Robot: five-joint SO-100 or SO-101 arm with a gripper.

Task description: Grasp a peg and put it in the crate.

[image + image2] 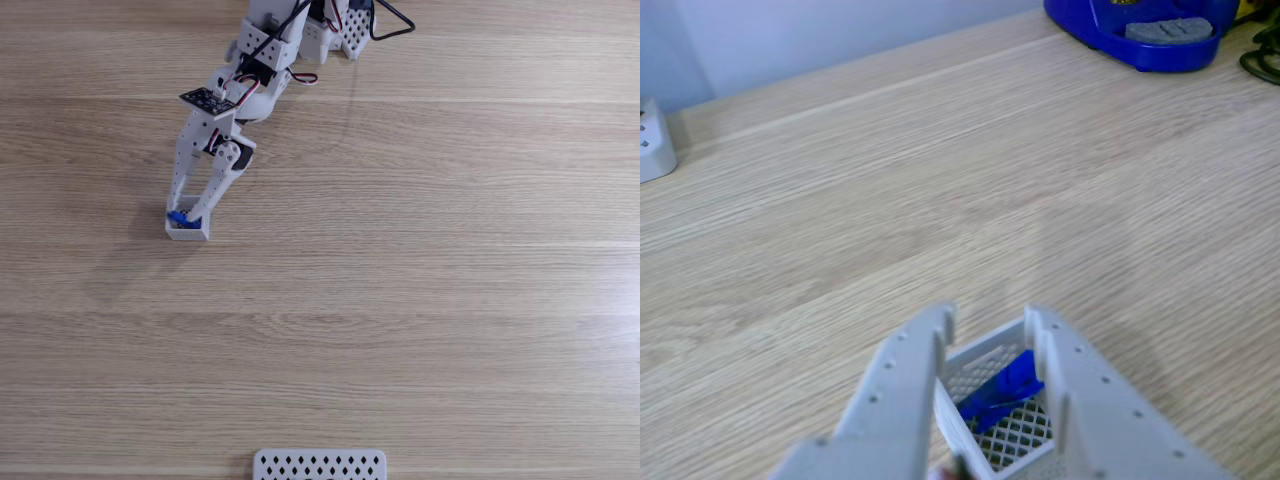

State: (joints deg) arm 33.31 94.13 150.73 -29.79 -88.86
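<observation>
The crate (187, 229) serves as the landmark: a small white open-topped box on the wooden table (420, 300), left of centre in the fixed view. The gripper (188, 212) reaches down from the arm's base at the top edge and its tips end right at the crate's upper rim, covering part of it. A bit of blue, the peg (179, 217), shows at the crate's near-left corner under the fingertips; from above it is too small to tell how it lies.

In the other view the crate (985, 362) sits directly below the gripper (988, 322), its lower part cut off by the frame and by the two white fingers (902, 385). The peg (1002, 390) lies slanted inside the crate, over the mesh bottom, between the fingers. The fingers stand apart with a clear gap, and the peg seems to lie loose between them rather than pinched, though its lower end is hidden.

Well beyond the crate, at the far right table corner, a blue object (1145, 25) is cropped by the frame. At the far left a white block (654, 142) is also cut off. Opposite the crate, at the fixed view's bottom edge, lies a perforated white panel (319, 465). No writing is readable.
</observation>
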